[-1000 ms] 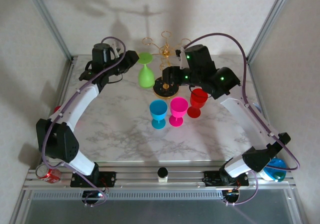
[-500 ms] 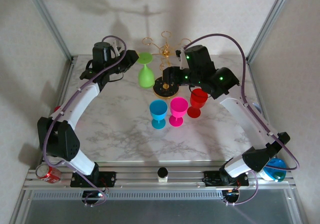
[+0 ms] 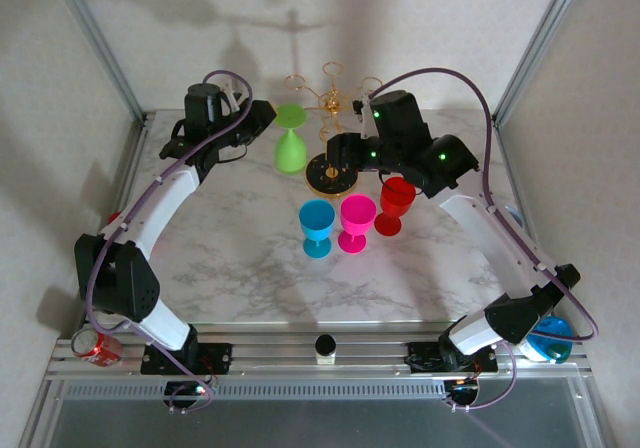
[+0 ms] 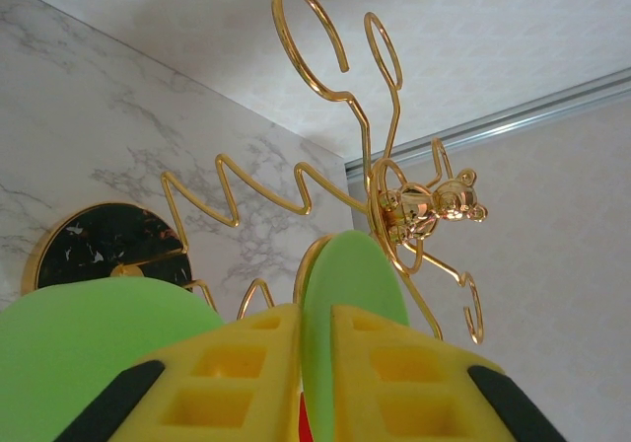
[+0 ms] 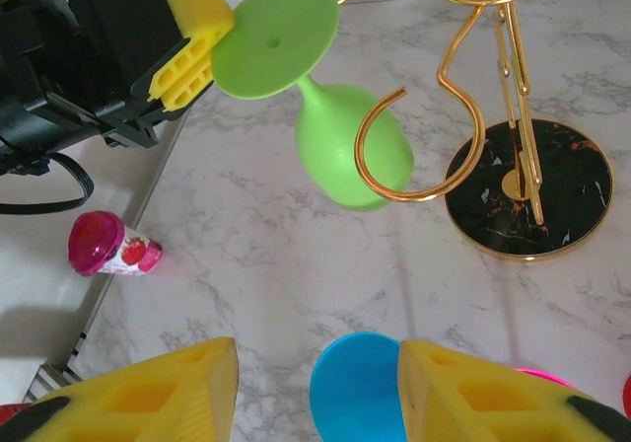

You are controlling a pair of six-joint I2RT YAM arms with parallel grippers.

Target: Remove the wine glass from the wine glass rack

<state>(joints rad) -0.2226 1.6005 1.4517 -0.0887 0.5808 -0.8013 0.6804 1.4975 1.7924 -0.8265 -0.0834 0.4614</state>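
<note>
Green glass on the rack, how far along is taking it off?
Done: blue glass, pink glass and red glass stand on the table. In hand: the left gripper pinches the green glass by its foot, upside down at the rack. Left: drawing it clear of its wire arms.

The near-left worktop lies open; the blue cup, pink cup and red cup crowd the front of the wine glass rack.

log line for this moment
left gripper: clamped on green wine glass foot | glass: upside down by wine glass rack | right gripper: open, empty
</note>
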